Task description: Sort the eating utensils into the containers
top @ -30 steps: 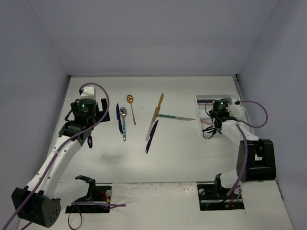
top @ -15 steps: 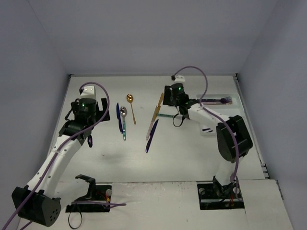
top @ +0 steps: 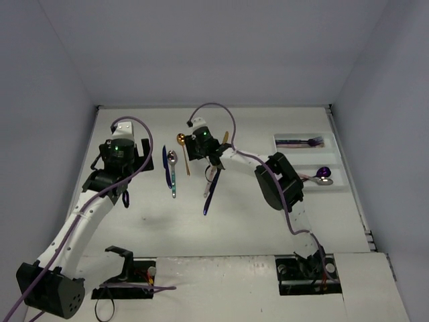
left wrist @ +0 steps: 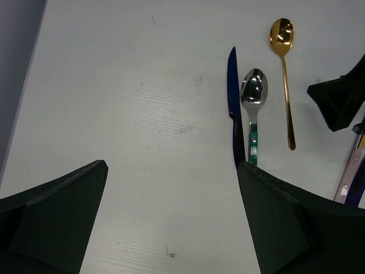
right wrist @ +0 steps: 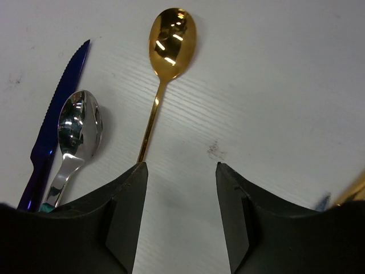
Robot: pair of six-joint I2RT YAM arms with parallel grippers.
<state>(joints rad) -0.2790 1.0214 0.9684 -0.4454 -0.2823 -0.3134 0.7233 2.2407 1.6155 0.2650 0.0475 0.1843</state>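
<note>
change noted: a second ago your right hand (right wrist: 178,168) stood over the tray (top: 328,159) at the right of the desk. it has since swung across to the middle cluster and now hangs low over the gold spoon (right wrist: 172,43), fingers partly spread, nothing between them, the spoon's handle running toward the gap. reading: a drop looks finished, and the gold spoon is likely your next pick. your left hand (left wrist: 172,165) has not moved: spread wide, empty, above bare desk just left of the loose pieces

count, loose on the desk, near to far, six in view:
- dark blue piece (top: 210,198), one, type unclear
- pale-handled piece (top: 208,182), one, close against the dark blue piece, type unclear
- silver spoon (left wrist: 254,88), teal handle, one
- dark blue knife (left wrist: 234,97), one, just beside the silver spoon
- gold spoon, one
- gold knife (top: 225,137), one, mostly hidden behind the right arm

the teal knife that lay crosswise a second ago cannot be found now; the right arm lies across that spot, so score it neither way

count, in the tray, three compartments:
- near: purple spoon (top: 324,175), one; a silver glint beside it, too small to name
- middle: nothing you can make out
- far: purple fork (top: 301,141), one

hands: two, both empty
</note>
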